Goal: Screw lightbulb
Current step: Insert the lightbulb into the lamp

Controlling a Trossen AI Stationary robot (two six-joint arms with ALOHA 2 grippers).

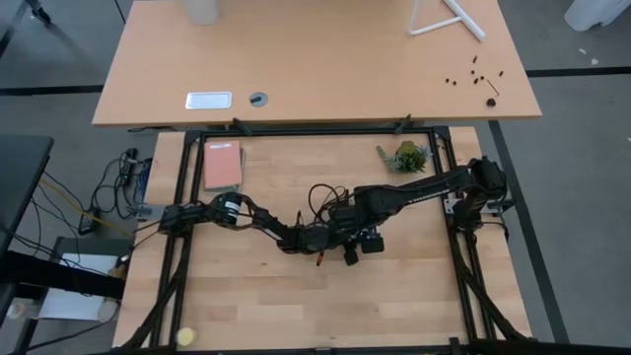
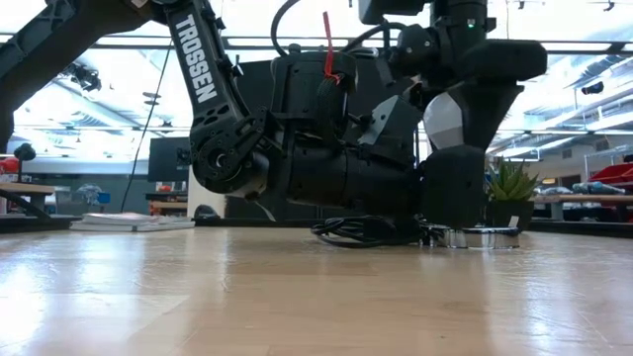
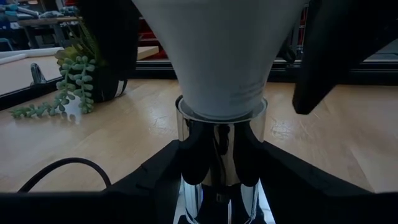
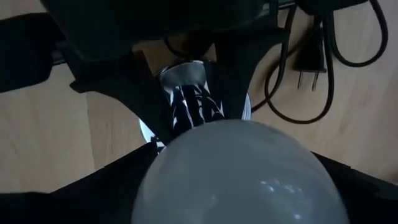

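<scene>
Step in hand, as I read it: the threading itself, with both arms working at the socket.

Nearest, in the left wrist view, the left gripper (image 3: 217, 186) is sitting at the bottom centre of the frame, its dark fingers (image 3: 155, 180) clenched on the shiny socket barrel (image 3: 221, 155). That arm looks to be bracing the socket, not turning anything.

The lightbulb (image 3: 217, 56) is filling the top centre of the same frame, white cone narrowing down into the socket's rim. Screw base is not showing, so it looks at least partly threaded in; how deep I can't tell.

In the right wrist view the bulb's dome (image 4: 239, 174) is taking up the lower centre, with the right gripper (image 4: 239, 186) straddling it, jaws spread wide around the glass. They appear to be open and clear of the bulb, not grasping it. The socket disc (image 4: 186, 93) is glinting just past the dome, centre frame.

Further out: the black cord with plug (image 4: 308, 59) is lying at the upper right there, and a small succulent (image 3: 74, 78) is standing at the left of the left wrist frame.

Overhead, both grippers are meeting at the table's (image 1: 246, 306) centre.

Next move calls for: right jaws closing, then the wrist rotating about the bulb axis, light grip, left holding the socket against torque. Regrasp if the wrist runs out of travel. Risk is cross-threading.
</scene>
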